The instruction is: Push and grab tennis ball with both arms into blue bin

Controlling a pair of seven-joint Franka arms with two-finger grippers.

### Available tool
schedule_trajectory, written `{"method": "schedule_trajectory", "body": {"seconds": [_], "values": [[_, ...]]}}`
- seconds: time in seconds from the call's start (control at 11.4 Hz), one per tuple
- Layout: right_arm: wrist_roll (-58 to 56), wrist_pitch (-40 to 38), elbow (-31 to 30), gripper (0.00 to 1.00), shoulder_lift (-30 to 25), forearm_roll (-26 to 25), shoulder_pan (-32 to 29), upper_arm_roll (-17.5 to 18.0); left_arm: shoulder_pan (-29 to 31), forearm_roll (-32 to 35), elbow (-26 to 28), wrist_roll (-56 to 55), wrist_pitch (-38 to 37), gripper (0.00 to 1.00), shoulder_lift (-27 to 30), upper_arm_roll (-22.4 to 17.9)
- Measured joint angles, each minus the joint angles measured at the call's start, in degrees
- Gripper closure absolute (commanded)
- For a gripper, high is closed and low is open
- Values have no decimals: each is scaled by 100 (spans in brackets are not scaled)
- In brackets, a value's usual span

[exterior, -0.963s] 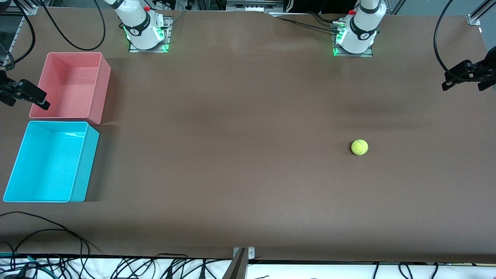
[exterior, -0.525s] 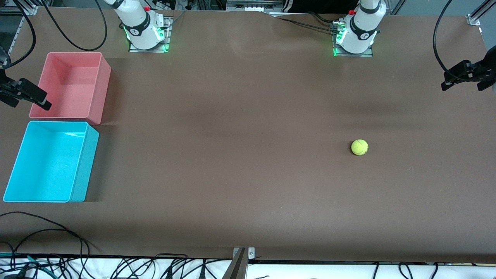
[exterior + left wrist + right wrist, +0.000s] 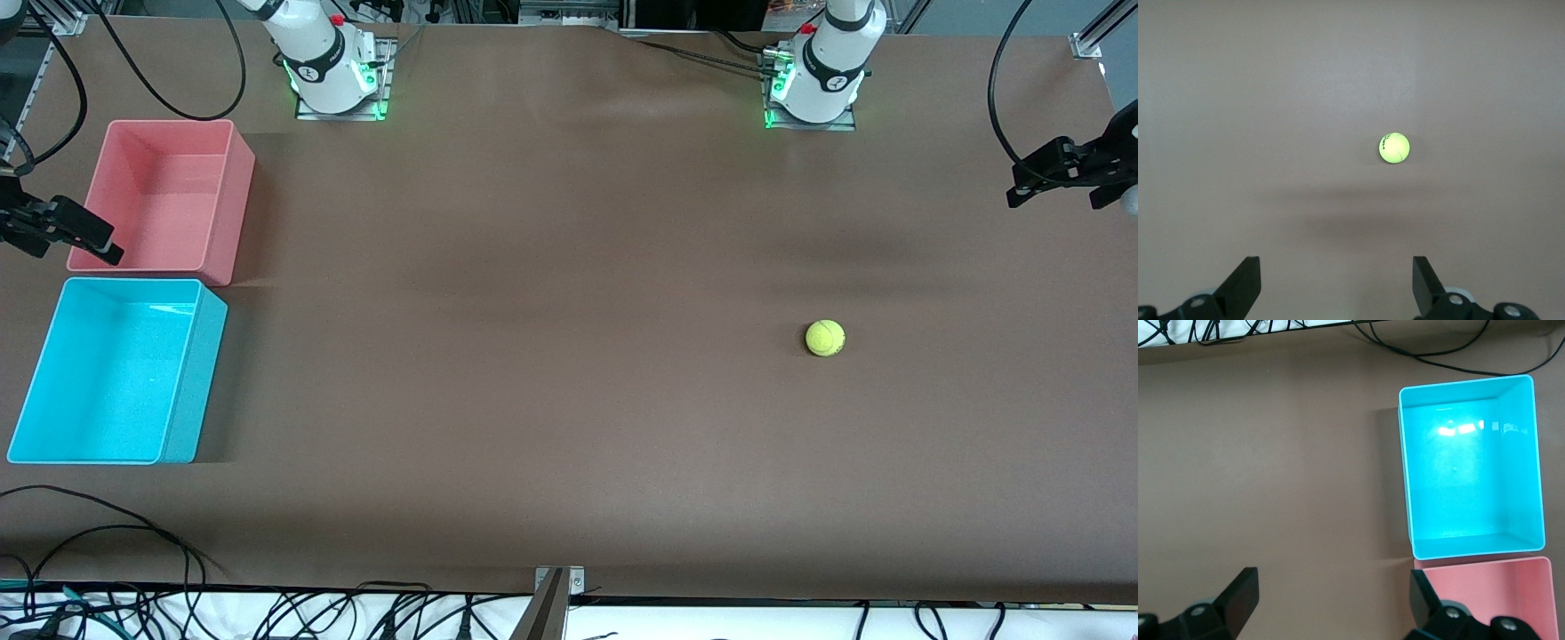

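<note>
The tennis ball (image 3: 825,338) (image 3: 1394,147), small and yellow-green, lies on the brown table toward the left arm's end. The blue bin (image 3: 201,373) (image 3: 1471,540) stands empty at the right arm's end, beside the pink bin and nearer the front camera. My left gripper (image 3: 1056,171) (image 3: 1336,275) hangs high over the table's left-arm end, open and holding nothing, well apart from the ball. At the other end my right gripper (image 3: 69,233) (image 3: 1331,593) hovers by the pink bin's outer edge, open and empty.
The pink bin (image 3: 228,204) (image 3: 1531,570) touches the blue bin, closer to the robot bases. Black cables (image 3: 107,524) trail along the table's front edge, where a metal bracket (image 3: 558,580) sits. The two arm bases (image 3: 333,76) (image 3: 813,84) stand along the back edge.
The right gripper has drifted a little toward the pink bin's corner. The left gripper has shifted slightly inward over the table. The ball and both bins have not moved.
</note>
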State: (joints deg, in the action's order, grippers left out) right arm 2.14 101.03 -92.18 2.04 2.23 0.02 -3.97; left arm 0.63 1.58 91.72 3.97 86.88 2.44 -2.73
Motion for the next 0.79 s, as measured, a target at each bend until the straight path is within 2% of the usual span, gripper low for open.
{"method": "schedule_trajectory", "body": {"seconds": [0.79], "values": [[0,136,3,0,15,0,0,0,0,0,-1,0,0,0,0,-2]]}}
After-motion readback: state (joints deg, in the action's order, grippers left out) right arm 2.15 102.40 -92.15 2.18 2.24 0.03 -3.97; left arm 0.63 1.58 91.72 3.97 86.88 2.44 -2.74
